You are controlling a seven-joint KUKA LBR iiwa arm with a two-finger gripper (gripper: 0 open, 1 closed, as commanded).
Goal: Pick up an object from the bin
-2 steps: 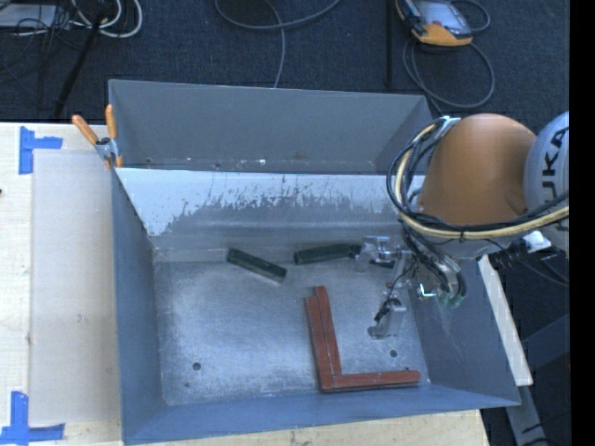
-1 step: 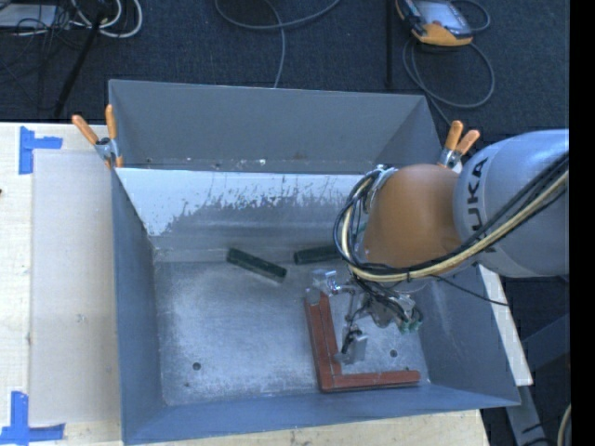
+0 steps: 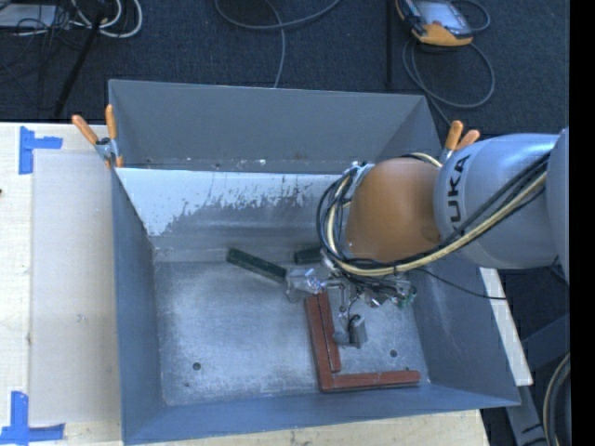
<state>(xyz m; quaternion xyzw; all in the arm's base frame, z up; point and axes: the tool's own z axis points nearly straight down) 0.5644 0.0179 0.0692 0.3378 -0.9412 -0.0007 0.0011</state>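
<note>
Camera view: gripper (image 3: 351, 331) sat inside the brown L-shaped piece's (image 3: 372, 379) angle, lower right of the bin (image 3: 139, 249); whether apart or together, unclear; open floor lay left.

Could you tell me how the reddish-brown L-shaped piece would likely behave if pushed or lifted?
The L-shaped piece has straight edges, so probably stiff. Lying flat on the bin floor, it should slide rather than roll. Gripped on one arm, it may swing.

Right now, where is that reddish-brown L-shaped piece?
In the camera view the L-shaped piece lies flat on the bin floor, lower right, below and right of a dark bar.
</note>
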